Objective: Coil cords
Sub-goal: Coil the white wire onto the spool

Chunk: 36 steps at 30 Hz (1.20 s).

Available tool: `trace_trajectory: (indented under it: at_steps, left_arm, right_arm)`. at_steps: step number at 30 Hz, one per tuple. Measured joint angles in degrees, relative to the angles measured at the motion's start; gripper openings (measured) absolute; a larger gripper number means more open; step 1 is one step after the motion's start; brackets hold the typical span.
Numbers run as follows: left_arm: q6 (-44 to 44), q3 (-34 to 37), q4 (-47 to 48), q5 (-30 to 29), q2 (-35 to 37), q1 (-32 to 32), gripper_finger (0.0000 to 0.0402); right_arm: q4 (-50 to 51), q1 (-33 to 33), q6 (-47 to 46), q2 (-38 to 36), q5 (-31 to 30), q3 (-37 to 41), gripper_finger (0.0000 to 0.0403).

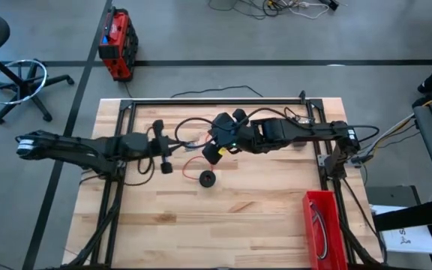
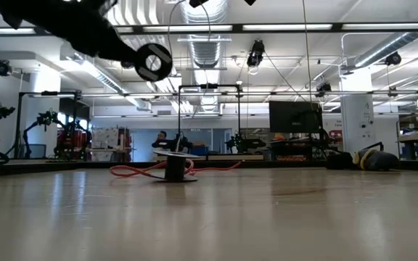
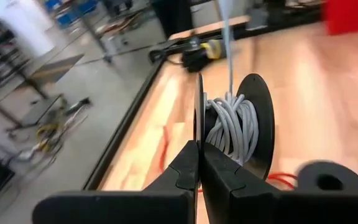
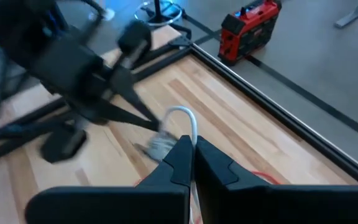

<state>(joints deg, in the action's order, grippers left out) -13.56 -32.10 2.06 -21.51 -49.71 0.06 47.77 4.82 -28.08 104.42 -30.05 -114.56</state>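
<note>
1. My left gripper (image 3: 199, 163) is pinched onto the thin flange of a black spool (image 3: 229, 127), held up over the middle of the table (image 1: 261, 217) with white cord (image 3: 232, 127) already wrapped on it.
2. My right gripper (image 4: 193, 152) is closed on that cord's free run, close by the spool. It's light and floppy — I'd say it only winds neatly under tension.
3. Red cord (image 2: 140, 171) lies loose beside a second spool (image 2: 174, 169).
4. Red bin (image 1: 322, 225) at the table's corner — there's a thin loop of something in it, can't tell what.
</note>
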Motion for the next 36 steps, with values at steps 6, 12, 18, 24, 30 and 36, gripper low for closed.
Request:
trace_trajectory:
  at_steps: [6,12,18,24,30,36]
  left_arm:
    - [4.8,-0.02,-4.62,-1.64,-5.45,3.12,0.0]
    - [8.85,-0.02,-9.52,-1.97,-10.66,3.82,0.0]
    - [14.96,-0.04,-13.31,-2.04,-14.16,3.99,0.0]
    - [22.29,-0.04,-16.43,-2.2,-13.77,5.34,0.0]
    - [25.54,-0.09,-17.99,-2.13,-9.58,5.59,0.0]
    - [26.14,-0.09,-18.81,-1.97,-3.44,5.56,0.0]
  right_arm:
    - [-4.2,0.02,-0.39,0.0,0.05,0.57,0.0002]
    - [-9.86,0.02,0.39,1.74,0.01,1.24,0.0002]
    - [-15.23,0.02,2.61,4.72,1.91,1.27,0.0002]
    - [-17.74,0.02,2.65,8.33,3.7,1.27,0.0002]
    - [-17.8,0.64,1.58,10.8,3.67,1.27,0.0002]
    - [-16.97,1.84,-0.82,11.02,3.47,2.43,0.0002]
